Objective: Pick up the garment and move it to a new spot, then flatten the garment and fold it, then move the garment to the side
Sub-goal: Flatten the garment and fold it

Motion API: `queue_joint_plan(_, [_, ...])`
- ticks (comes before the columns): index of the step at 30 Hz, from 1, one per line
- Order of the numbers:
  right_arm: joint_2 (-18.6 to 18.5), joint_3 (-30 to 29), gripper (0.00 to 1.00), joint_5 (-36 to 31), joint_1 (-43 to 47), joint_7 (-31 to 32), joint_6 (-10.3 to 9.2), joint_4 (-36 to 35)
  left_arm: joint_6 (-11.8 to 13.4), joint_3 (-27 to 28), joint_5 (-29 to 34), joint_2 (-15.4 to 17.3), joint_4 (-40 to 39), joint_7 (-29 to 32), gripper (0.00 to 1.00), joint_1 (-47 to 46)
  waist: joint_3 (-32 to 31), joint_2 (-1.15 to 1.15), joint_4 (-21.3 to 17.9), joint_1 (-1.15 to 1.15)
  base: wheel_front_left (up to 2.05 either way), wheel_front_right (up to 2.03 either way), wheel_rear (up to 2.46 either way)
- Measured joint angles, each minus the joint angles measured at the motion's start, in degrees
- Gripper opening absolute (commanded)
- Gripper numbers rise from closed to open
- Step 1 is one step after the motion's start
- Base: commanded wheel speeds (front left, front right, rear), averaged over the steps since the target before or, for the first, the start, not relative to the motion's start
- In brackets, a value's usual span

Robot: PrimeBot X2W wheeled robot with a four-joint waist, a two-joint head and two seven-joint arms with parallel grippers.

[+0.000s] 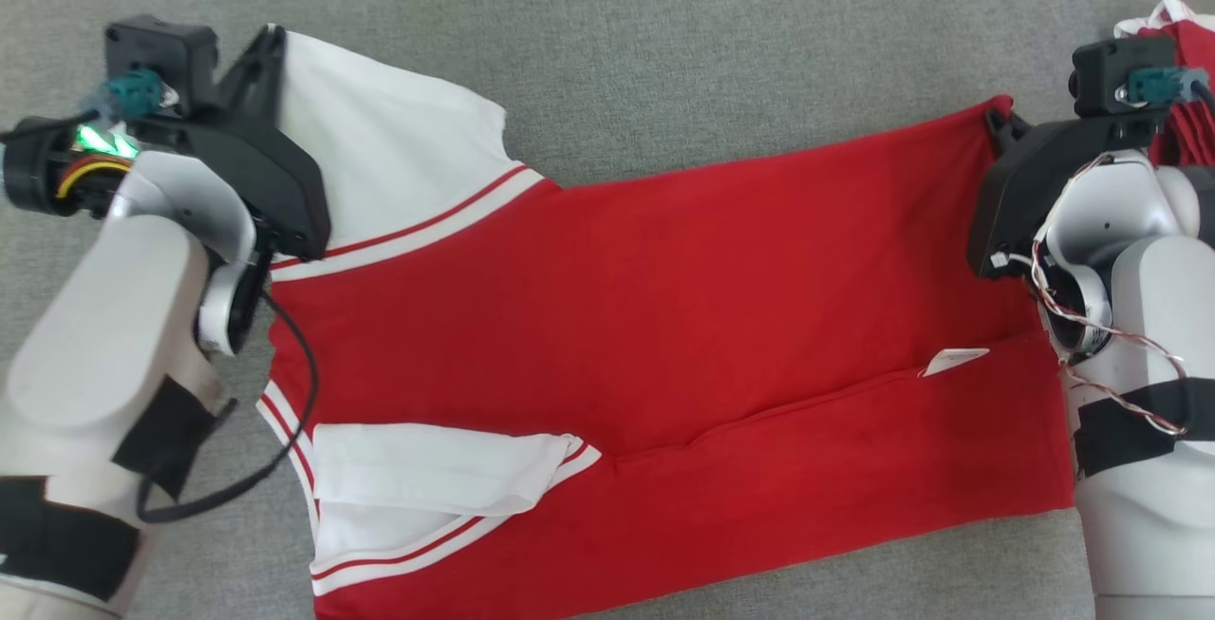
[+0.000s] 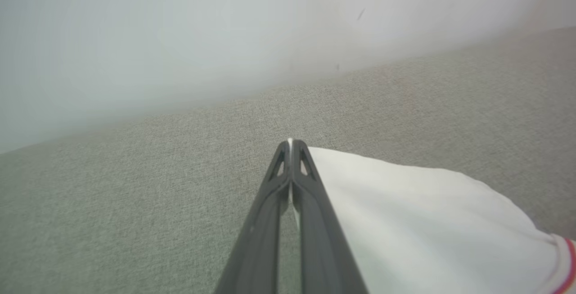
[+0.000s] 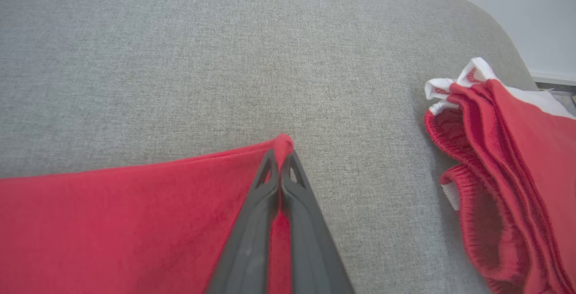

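The left gripper [image 2: 290, 146] is clenched on a white sleeve corner of the garment [image 1: 645, 297], a sliver of white cloth between its 2 fingers, and the right gripper [image 3: 282, 156] is clamped on the far red hem corner. The garment, red with white sleeves, lies spread on the grey fabric surface [image 1: 664, 22] between the 2 arms, its near edge folded over, with a pile of other red and white clothes [image 3: 504, 172] near the right gripper. A small white tag [image 1: 954, 361] pokes out at the fold near the hem; any writing on it is too small to read.
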Motion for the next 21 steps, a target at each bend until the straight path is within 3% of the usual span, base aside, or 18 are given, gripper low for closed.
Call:
queue_joint_plan(8, [-0.25, -0.73, 0.0, 1.15, 3.97, -0.94, 0.0, -2.3, -0.11, 0.24, -1.48, -1.66, -5.11, -5.45, 0.0, 6.1, -1.94, 0.0, 1.12, -0.01, 0.0, 0.0, 0.0])
queue_joint_plan(13, [-1.94, -1.64, 0.0, 2.15, 9.68, -1.24, 0.0, -6.6, 2.81, 1.33, -3.75, -1.15, -16.79, -7.65, 0.0, 16.46, -4.16, 0.0, 2.15, -0.01, 0.0, 0.0, 0.0])
queue_joint_plan(21, [-2.96, -4.5, 0.0, 3.58, 19.36, -0.31, 0.0, -13.23, 8.39, 1.08, -10.28, -0.49, -39.8, -5.49, 0.0, 37.12, -7.89, 0.0, 4.9, -0.02, 0.0, 0.0, 0.0])
